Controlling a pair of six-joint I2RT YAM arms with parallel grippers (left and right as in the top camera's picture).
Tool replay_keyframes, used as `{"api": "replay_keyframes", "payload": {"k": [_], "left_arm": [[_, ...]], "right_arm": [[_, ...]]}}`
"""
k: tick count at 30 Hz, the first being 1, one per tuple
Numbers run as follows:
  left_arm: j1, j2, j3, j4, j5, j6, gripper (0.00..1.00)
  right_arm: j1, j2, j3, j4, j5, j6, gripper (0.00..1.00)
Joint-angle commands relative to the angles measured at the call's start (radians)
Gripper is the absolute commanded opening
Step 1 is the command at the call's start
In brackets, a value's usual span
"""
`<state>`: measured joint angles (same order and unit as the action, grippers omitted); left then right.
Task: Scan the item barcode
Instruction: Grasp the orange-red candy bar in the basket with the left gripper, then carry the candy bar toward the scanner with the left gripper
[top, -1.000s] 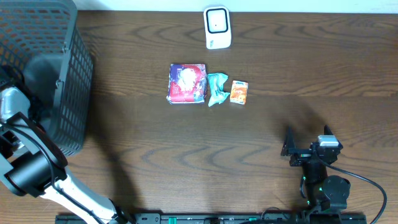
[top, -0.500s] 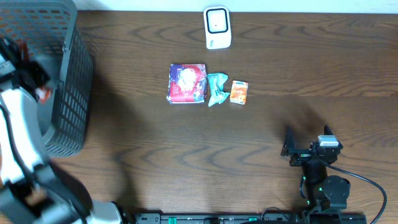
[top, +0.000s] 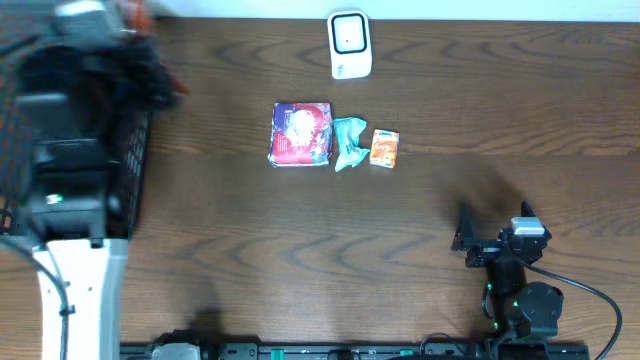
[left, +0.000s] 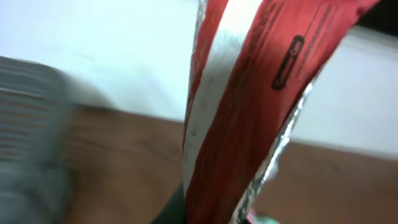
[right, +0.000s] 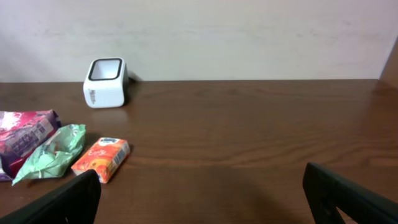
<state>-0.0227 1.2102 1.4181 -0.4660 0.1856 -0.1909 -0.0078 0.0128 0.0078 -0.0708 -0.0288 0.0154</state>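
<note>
Left gripper (top: 148, 60) is clamped tight on a red-and-white foil packet (left: 249, 106), up over the basket (top: 135, 175), well left of the scanner (top: 350, 44). Right gripper (top: 495, 228): jaws wide apart, empty, well to the near right of the scanner. Purple pouch (top: 301, 133), green packet (top: 348, 142) and orange box (top: 384, 147) sit in a row near the scanner.

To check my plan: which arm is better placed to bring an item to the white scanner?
Left arm: its jaws are shut on a red foil packet. The right arm rests with jaws open and empty.
</note>
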Motion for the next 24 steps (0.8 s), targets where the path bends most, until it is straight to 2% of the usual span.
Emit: {"api": "replay_keyframes", "payload": {"k": [1, 4, 9, 14, 18, 24], "left_arm": [[-0.154, 0.051, 0.008, -0.051, 0.013, -0.018, 0.07], [-0.256, 0.115, 0.008, -0.115, -0.029, -0.018, 0.07], [-0.35, 0.278, 0.008, -0.138, -0.316, -0.018, 0.08], [-0.353, 0.465, 0.008, -0.101, -0.474, -0.018, 0.07], [-0.352, 0.603, 0.008, -0.07, -0.541, -0.019, 0.07], [-0.352, 0.731, 0.008, -0.055, -0.628, -0.169, 0.07]], "right_arm": [[0.004, -0.004, -0.002, -0.004, 0.003, 0.014, 0.99], [0.004, -0.004, -0.002, -0.004, 0.003, 0.014, 0.99], [0.004, -0.004, -0.002, -0.004, 0.003, 0.014, 0.99], [0.004, -0.004, -0.002, -0.004, 0.003, 0.014, 0.99], [0.004, -0.004, -0.002, -0.004, 0.003, 0.014, 0.99], [0.004, -0.004, -0.002, -0.004, 0.003, 0.014, 0.99]]}}
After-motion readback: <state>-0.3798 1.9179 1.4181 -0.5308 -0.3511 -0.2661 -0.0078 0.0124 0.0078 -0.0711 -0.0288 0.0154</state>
